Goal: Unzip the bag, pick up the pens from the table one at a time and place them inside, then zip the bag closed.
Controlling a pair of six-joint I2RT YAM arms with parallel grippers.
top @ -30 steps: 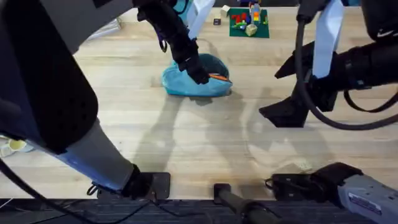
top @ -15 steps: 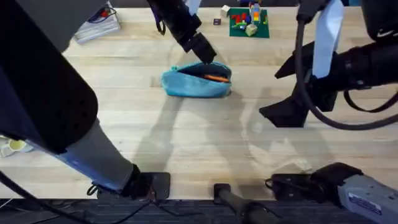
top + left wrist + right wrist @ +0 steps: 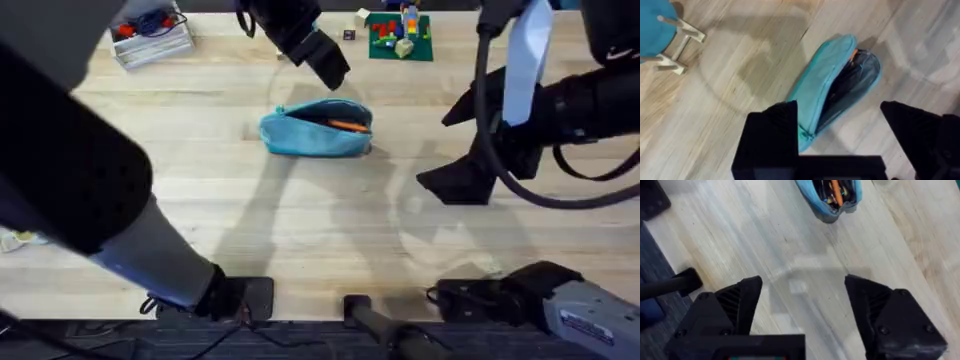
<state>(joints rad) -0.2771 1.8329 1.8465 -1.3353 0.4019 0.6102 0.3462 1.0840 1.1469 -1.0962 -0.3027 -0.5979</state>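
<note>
The left gripper (image 3: 325, 65) hangs just behind the bag (image 3: 317, 130), above the table (image 3: 200, 200), fingers spread and empty. The bag lies on its side, mouth gaping, with the orange pen (image 3: 348, 125) inside near its right end; dark shapes beside it in the right wrist view suggest the other pen is in too, though I cannot tell for sure. No pen lies loose on the table near the bag, so the step in hand is probably zipping it shut. To do that well, one gripper should pin an end of the bag while the other finds the pull, likely at the closed end seen close to the left fingers (image 3: 772, 140), and draws it straight along the teeth, keeping the orange tip clear of the seam. The bag's long axis runs left to right across the table, its opening facing up and away from the bases. The right gripper (image 3: 455, 183) hovers well right of the bag, jaws wide apart, holding nothing
</note>
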